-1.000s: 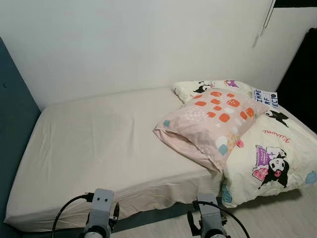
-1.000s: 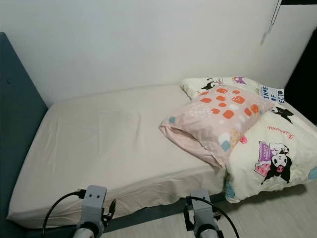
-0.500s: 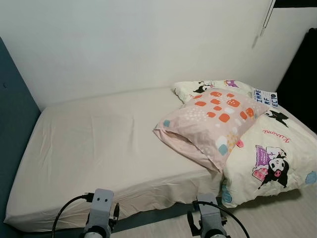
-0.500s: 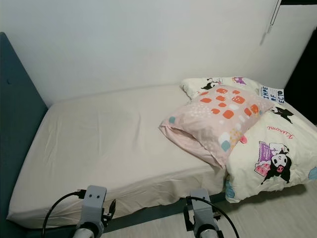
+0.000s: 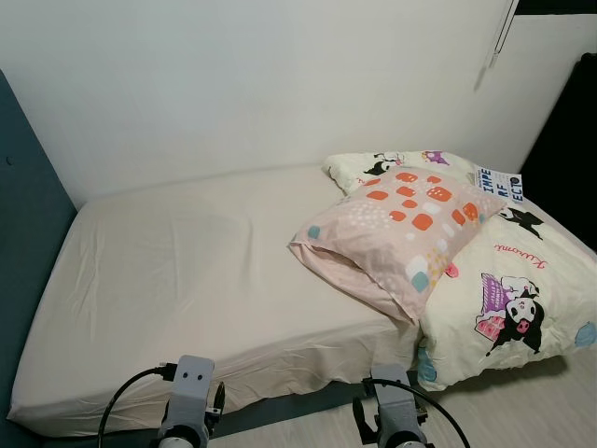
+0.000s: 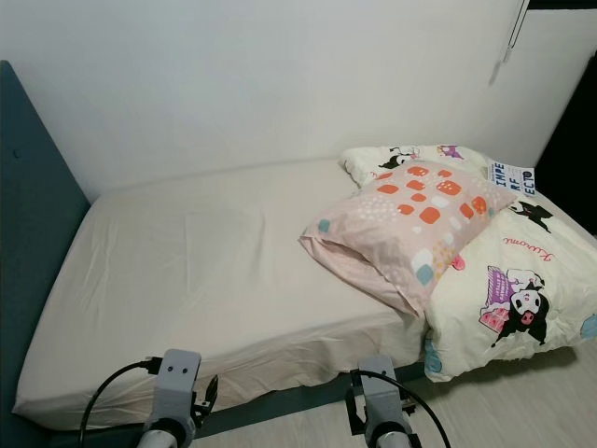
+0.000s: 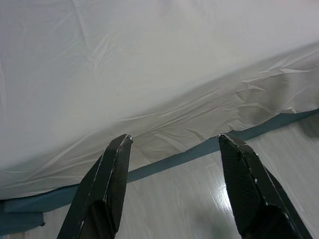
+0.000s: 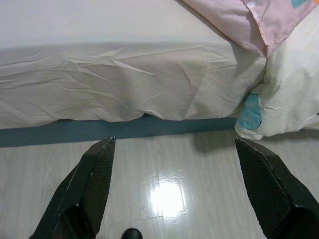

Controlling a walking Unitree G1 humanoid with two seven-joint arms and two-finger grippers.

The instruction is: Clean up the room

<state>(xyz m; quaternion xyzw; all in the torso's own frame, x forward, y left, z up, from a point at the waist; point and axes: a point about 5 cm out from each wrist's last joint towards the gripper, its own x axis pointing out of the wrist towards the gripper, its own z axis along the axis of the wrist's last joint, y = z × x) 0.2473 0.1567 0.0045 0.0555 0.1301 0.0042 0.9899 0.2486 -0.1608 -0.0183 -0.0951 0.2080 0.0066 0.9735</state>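
A bed (image 5: 187, 271) with a pale cream fitted sheet spreads from 9 o'clock to the centre of the head views, against a white wall (image 5: 261, 84), with a dark teal headboard (image 6: 33, 215) at its 9 o'clock end. The sheet hangs wrinkled over the near edge above a teal base (image 8: 124, 128) and a glossy pale wood floor (image 8: 169, 189).

At 3 o'clock a cream duvet (image 5: 518, 289) printed with black-and-purple cartoon figures lies heaped on the bed and spills over its near edge; pink script on it is too small to read surely. A pink pillow (image 5: 396, 229) with orange, white and teal patches rests tilted on the duvet, its open end toward the bed's middle. Behind it, at 2 o'clock, a small white label (image 5: 499, 184) carries dark block letters, partly readable as "IMPE / RF / ECT".

The left claw (image 7: 172, 149) hangs low at 7 o'clock before the bed's edge, fingers apart, holding nothing. The right claw (image 8: 174, 144), at 5 o'clock, is likewise spread wide and empty above the floor.
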